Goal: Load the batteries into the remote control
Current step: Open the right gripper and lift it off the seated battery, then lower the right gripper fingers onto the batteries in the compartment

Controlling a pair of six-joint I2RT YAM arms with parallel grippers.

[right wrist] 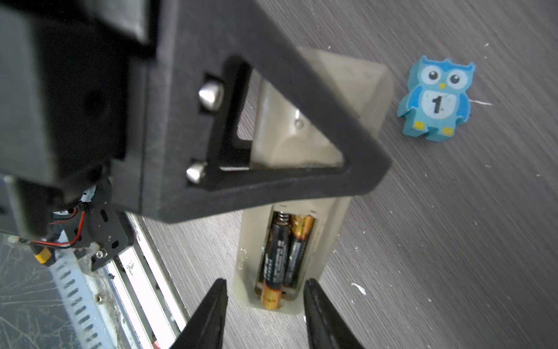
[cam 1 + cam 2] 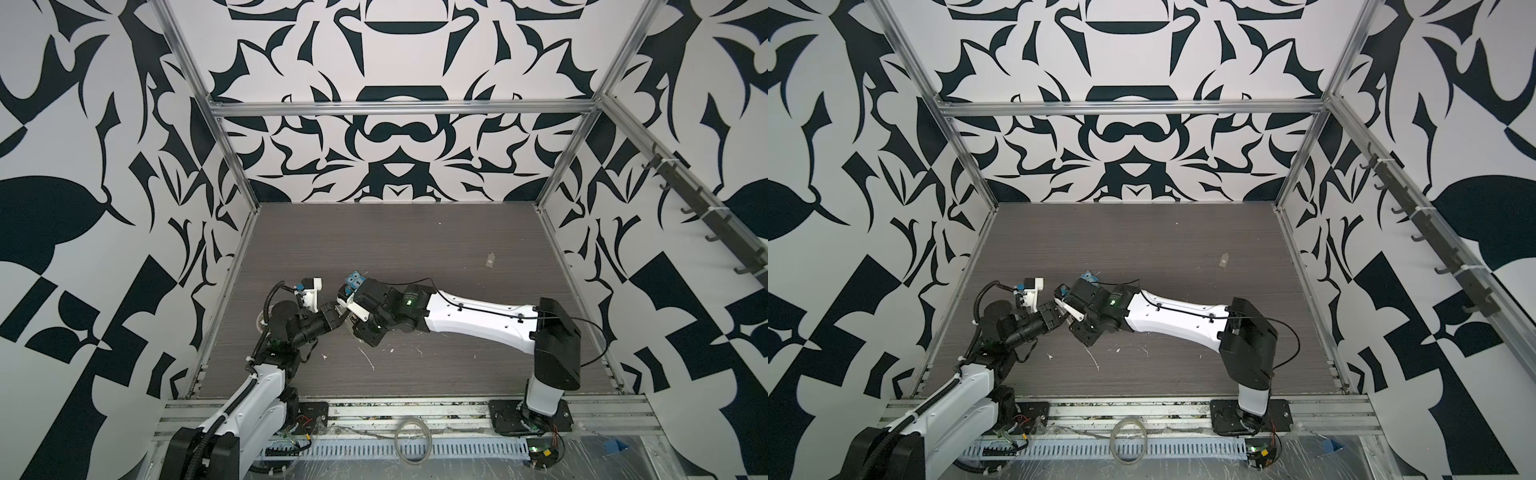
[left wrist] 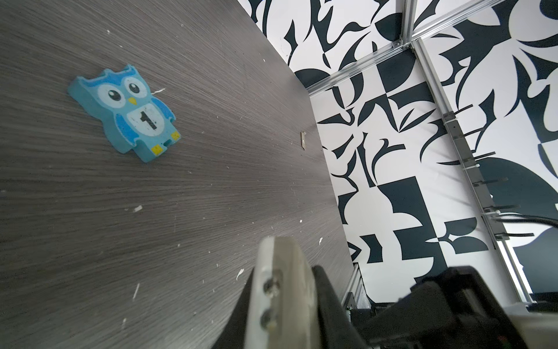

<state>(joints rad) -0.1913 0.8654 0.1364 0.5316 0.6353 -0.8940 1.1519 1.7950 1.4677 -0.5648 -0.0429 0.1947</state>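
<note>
- My right claw [image 1: 265, 282] gapes empty astride the remote control [image 1: 332, 229] end; the bench [image 1: 453, 241] edge is close and the owl [image 1: 436, 99] near.
- My left claw [image 2: 337, 316] clamps its middle, hiding that stretch; both batteries [image 1: 287, 250] lie in the open bay.

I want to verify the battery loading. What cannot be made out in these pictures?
remote control: right wrist view, its middle is hidden by the left pincer.
batteries: right wrist view, print blurred, polarity marks unreadable.
grey cover plate: both top views, too small for detail.
right pincer: right wrist view, only fingertips; picture edge cuts the rest.
</note>
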